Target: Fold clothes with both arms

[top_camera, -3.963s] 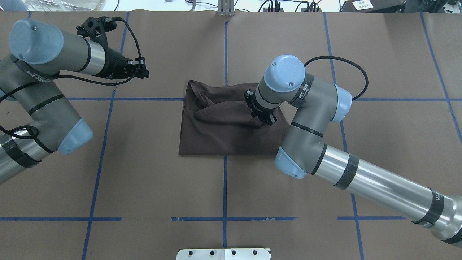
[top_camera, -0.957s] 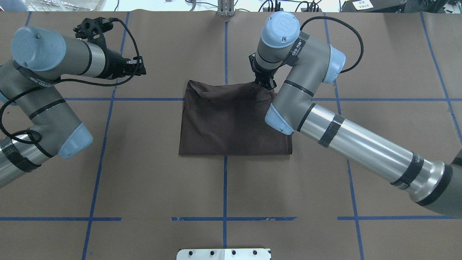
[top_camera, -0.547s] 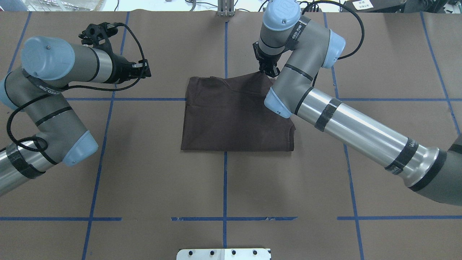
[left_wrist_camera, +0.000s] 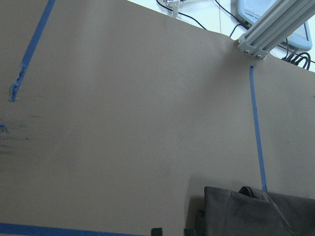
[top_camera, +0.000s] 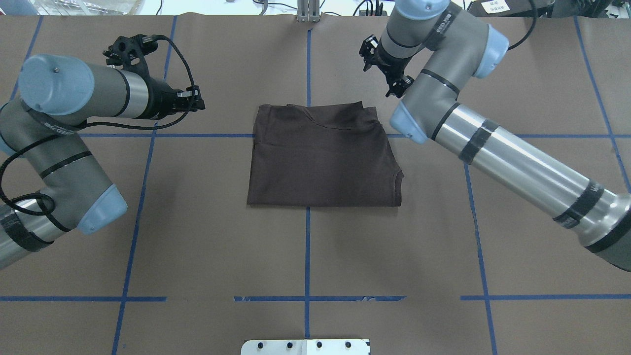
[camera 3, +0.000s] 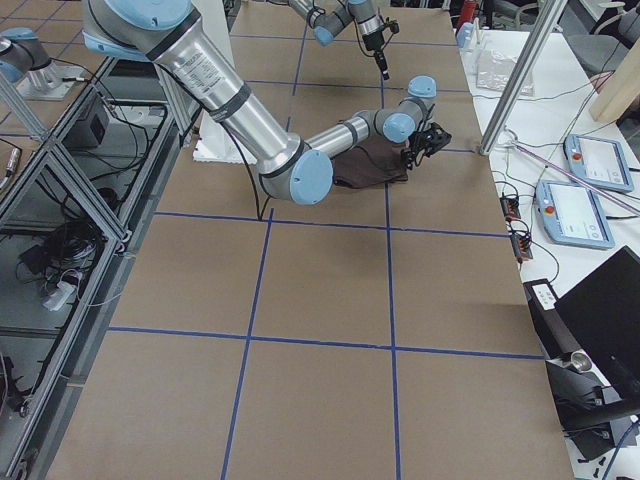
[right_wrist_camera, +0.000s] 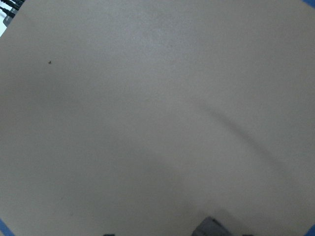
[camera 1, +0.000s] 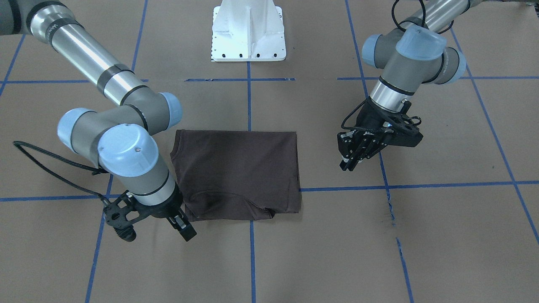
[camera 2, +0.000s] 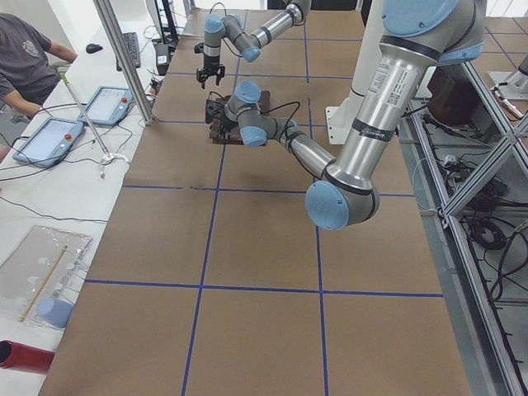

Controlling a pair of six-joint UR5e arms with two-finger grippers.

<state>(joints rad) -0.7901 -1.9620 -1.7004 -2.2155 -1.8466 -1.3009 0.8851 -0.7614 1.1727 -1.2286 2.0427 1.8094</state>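
Progress: T-shirt (top_camera: 323,158) lies flat at table (top_camera: 197,222) centre, folded to a compact rectangle w/ sleeves tucked in. Collar (camera 1: 227,198) sits at the edge farthest from the robot. Edges are mostly square, w/ a small lump at that far edge and a sleeve notch at one near corner. Judged nearly done. What's left is prob. one more half fold or just smoothing, can't tell which.

Both arms are off the cloth. R gripper (camera 1: 183,227) hangs just beside the shirt's far corner on the robot's right side, not touching it. Its jaws look apart and hold nothing. L gripper (camera 1: 347,165) is well apart from the shirt on the robot's left, above bare paper. Its jaws are close together, a narrow gap, nothing in them.

View diffs:
- Front view shows the collar curve, the lump and the R fingers clear of the cloth. In overhead the R gripper (top_camera: 394,86) is partly hidden by its own wrist.
- Overhead gives the cleaner outline and shows the L gripper (top_camera: 198,98) pointing toward the shirt.
- L wrist cam catches a shirt corner (left_wrist_camera: 246,211) low in view plus dark jaw tips at the bottom edge.
- R wrist cam shows mostly bare paper, w/ a shirt corner at the bottom edge.
- Side views show the shirt too small to judge. Left side view alone shows a person (camera 2: 25,58) at a desk.
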